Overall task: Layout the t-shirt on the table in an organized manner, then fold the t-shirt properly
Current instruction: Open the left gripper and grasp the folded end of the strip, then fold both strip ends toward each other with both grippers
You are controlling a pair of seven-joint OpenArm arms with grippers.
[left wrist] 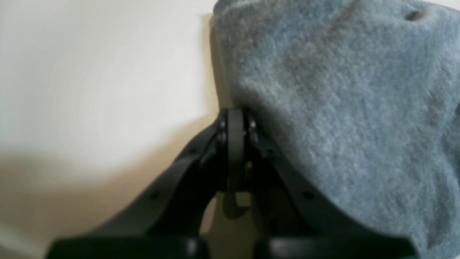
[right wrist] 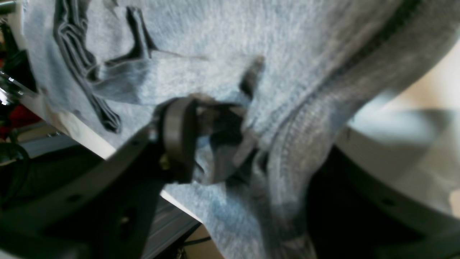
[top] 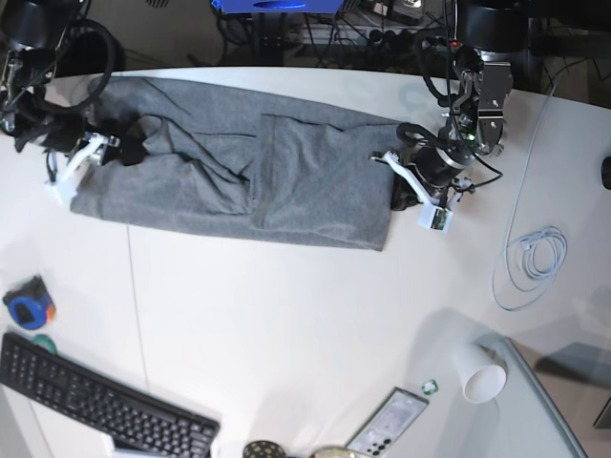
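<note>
The grey t-shirt [top: 239, 181] lies stretched out lengthwise across the far half of the white table [top: 286, 315], with a few folds and creases toward its left end. My left gripper [top: 393, 172] is at the shirt's right edge. In the left wrist view the left gripper [left wrist: 235, 117] is shut, pinching the edge of the t-shirt [left wrist: 341, 108] at the table [left wrist: 90, 72] top. My right gripper [top: 119, 151] is at the shirt's left end. In the right wrist view the right gripper [right wrist: 215, 133] has its jaws apart around a bunched fold of the t-shirt [right wrist: 215, 43].
A coiled white cable [top: 530, 262] lies right of the shirt. A paper cup [top: 482, 374] and a phone [top: 387, 425] sit at the front right. A black keyboard [top: 95, 405] and a blue and orange object [top: 27, 303] are at the front left.
</note>
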